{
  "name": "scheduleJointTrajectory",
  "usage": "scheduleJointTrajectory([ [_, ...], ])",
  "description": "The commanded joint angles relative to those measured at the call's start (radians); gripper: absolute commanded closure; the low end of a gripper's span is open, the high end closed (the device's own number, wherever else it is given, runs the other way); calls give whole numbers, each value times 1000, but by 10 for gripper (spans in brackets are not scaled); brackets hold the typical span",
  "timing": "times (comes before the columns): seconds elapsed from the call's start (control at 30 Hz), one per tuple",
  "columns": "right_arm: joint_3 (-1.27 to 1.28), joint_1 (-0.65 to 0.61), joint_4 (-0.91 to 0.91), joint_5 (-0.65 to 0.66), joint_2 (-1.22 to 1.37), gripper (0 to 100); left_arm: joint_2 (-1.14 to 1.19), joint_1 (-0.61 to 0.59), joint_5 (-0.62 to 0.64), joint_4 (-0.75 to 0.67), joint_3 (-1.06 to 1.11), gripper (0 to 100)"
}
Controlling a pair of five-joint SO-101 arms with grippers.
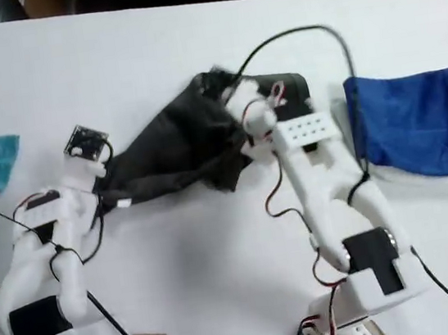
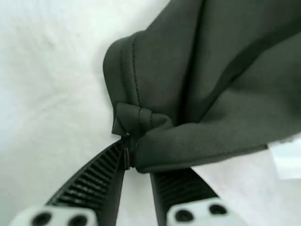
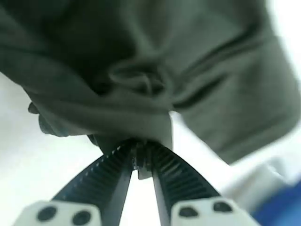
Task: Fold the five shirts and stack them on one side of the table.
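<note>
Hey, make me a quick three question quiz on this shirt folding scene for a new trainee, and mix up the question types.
1. True or false: the black shirt lies flat and folded on the table.
2. Where does the folded blue shirt lie? A) beside the right arm; B) under the black shirt; C) in the left gripper.
3. Fill in: the left gripper and the right gripper are both shut on the ____ shirt.

Key: 1 false, it hangs bunched between the two grippers. 2 A. 3 black.
</note>
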Motion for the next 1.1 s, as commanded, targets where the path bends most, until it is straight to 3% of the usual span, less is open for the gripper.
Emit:
scheduleJointTrajectory([
  [0.0,-97,21,73,2,-113,976,-43,2,12,-15,-1,976],
  [0.23,-95,21,275,11,-257,976,-43,2,12,-15,-1,976],
  [0.4,-81,21,352,167,-387,976,-43,2,12,-15,-1,976],
  [0.53,86,12,320,247,-375,975,-43,2,12,-15,-1,976],
  [0.67,368,5,150,132,-337,967,-43,2,12,-15,-1,975],
  [0.77,517,19,10,57,-354,886,-43,2,12,-15,-1,975],
  [0.9,522,38,51,8,-452,754,-43,2,12,-15,-1,975],
  [1.07,428,42,191,-2,-688,750,-43,2,12,-15,-1,975],
])
